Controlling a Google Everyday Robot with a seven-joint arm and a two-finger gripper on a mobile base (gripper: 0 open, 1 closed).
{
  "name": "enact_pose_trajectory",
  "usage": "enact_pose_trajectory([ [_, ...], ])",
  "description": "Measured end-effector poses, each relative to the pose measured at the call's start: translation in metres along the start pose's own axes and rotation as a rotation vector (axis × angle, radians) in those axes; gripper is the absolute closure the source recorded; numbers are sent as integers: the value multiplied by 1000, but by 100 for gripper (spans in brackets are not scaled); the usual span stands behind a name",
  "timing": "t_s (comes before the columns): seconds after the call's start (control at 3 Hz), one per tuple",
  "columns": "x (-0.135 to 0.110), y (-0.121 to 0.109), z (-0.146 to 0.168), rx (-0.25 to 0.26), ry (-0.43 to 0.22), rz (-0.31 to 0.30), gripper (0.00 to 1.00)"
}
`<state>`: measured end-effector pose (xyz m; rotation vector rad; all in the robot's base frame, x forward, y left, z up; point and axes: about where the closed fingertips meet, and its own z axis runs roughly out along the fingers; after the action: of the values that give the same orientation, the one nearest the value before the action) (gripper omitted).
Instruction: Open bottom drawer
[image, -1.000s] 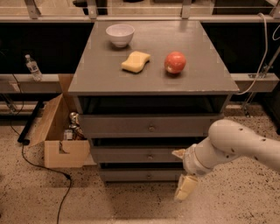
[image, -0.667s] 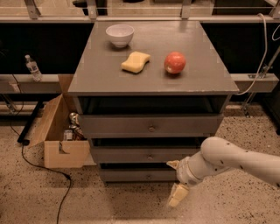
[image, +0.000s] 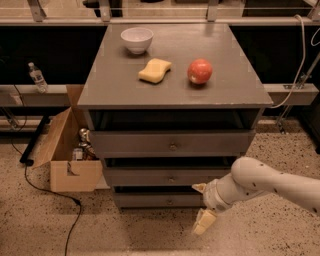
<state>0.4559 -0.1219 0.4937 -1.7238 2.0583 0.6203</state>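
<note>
The white arm reaches in low from the right. Its hand points left, fingers spread apart, one seemingly above the other.

Open floor before the bottom drawer; pincer at its right end, jaws spread; cardboard box and cable crowd the left side.

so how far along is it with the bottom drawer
Nothing is done yet: the bottom drawer looks shut. In hand: the gripper hangs open at the drawer's right end, apart from the knob. Left: close on the knob and pull the drawer out.
</note>
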Motion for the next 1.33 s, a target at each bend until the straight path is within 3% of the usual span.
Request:
enact_pose_trajectory([
  [1.0, 94, -52, 50, 58, -142, -106, 0],
  [1.33, 129, -71, 81, 78, -245, -116, 0],
])
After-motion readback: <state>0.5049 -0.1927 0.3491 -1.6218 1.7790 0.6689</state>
